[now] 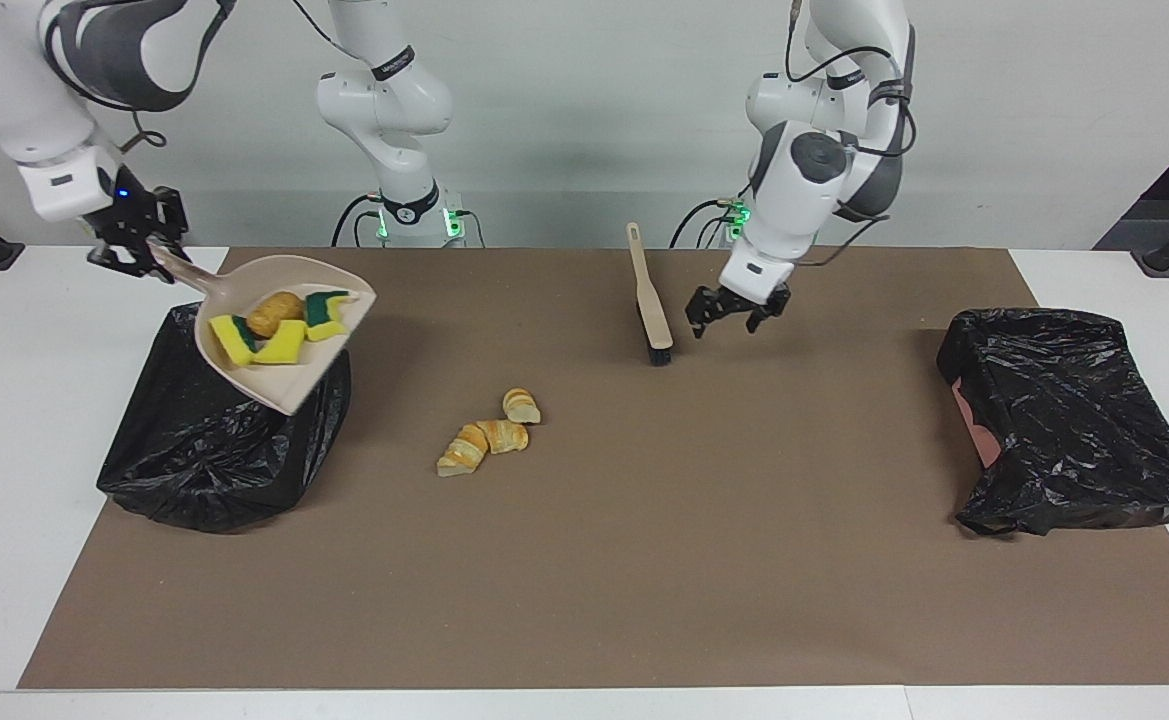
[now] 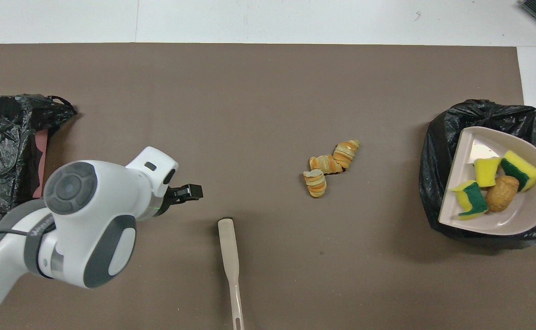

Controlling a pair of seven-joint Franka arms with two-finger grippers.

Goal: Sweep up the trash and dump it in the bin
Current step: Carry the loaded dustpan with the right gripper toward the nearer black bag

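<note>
My right gripper [image 1: 140, 243] is shut on the handle of the beige dustpan [image 1: 289, 385] and holds it tilted over the black-bagged bin [image 1: 204, 460] at the right arm's end of the table. In the pan lie three yellow sponge wedges [image 1: 279, 345] and a brown lump [image 1: 274, 312]; they also show in the overhead view [image 2: 488, 169]. Several croissant pieces [image 1: 489, 437] lie together mid-mat [image 2: 329, 167]. My left gripper [image 1: 737, 312] is open and empty, low beside the brush [image 1: 651, 300].
The beige brush [image 2: 229, 256] stands on its black bristles on the brown mat, nearer to the robots than the croissant pieces. A second black-bagged bin [image 1: 1074, 420] sits at the left arm's end of the table [image 2: 6, 146].
</note>
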